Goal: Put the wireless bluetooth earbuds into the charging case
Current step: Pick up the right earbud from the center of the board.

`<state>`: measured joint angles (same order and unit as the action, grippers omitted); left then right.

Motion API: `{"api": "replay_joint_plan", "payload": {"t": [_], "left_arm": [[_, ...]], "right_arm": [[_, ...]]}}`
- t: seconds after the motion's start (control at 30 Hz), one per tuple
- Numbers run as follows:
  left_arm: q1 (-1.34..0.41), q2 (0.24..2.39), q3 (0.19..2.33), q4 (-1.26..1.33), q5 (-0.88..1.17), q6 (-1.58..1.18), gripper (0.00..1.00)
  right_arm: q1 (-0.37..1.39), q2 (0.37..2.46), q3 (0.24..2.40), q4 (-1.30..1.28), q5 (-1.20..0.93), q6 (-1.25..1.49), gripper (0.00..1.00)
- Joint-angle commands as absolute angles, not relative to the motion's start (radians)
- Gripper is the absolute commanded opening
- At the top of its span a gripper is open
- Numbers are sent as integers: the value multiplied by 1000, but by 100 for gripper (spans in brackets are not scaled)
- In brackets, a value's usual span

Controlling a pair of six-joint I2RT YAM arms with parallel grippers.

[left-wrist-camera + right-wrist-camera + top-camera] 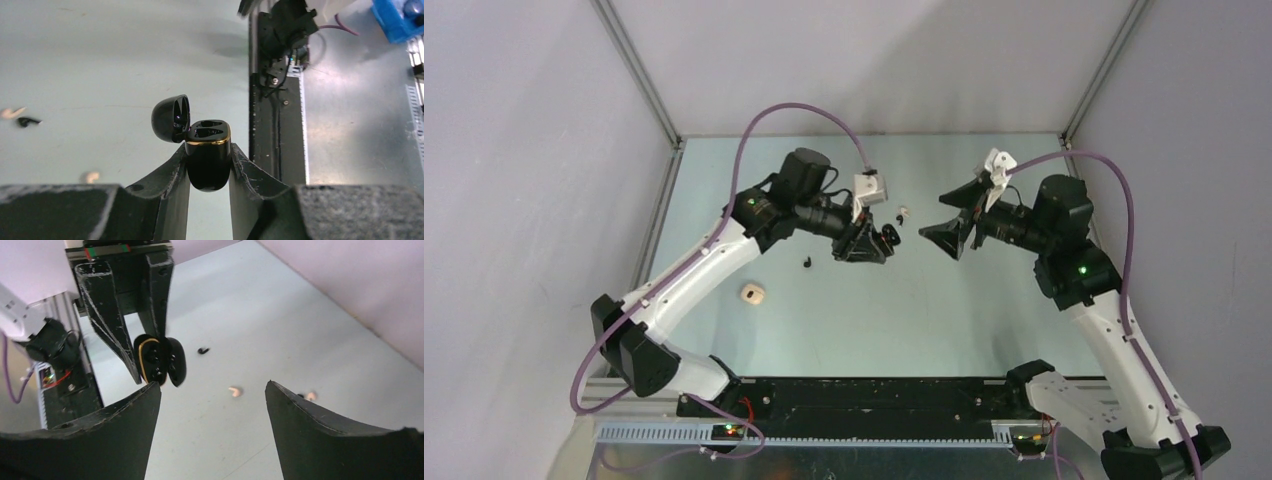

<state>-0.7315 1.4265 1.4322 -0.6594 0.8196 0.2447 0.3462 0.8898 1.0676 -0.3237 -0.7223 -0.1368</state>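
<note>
Left gripper (209,150): clamped on the sides of the black charging case (207,160), holding it upright off the table (874,330).
Lid (171,119): flipped open, two gold-rimmed wells showing.
Right gripper (214,387): fingers spread wide, nothing between them, facing the case.
Earbuds: loose on the table, a black earbud (203,350) and a pale earbud (235,391) near each other.
Beige case (752,293): on the table beside the left arm.

A pale green table (984,320) stood inside a booth of plain lilac-grey walls (874,60). Two slim metal posts (636,70) rose from the table's far corners. A black rail (874,395) ran along the table's near edge. Light was soft and even.
</note>
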Motion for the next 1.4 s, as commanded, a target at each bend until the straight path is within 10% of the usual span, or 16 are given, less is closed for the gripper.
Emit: {"api": "replay_joint_plan", "payload": {"t": [0.0,0.47,0.63,0.8,1.37], "left_arm": [[-645,1316,1425,-635,838,275,0],[-305,1015,1149,-506,960,272,0],[-203,948,1046,-445,1047,263,0],[-173,891,1012,-455,1036,288,0],[-172,888,947,-390,1061,261,0]], "right_arm": [[334,1005,1176,-368,-598,-153,82],[325,1451,1449,-488,-530,-162,81],[324,1715,1618,-663,-474,-191,66],[339,1939,1825,-829,-496,-285,49],[431,2362,2209,-1008,-394,-395,44]]}}
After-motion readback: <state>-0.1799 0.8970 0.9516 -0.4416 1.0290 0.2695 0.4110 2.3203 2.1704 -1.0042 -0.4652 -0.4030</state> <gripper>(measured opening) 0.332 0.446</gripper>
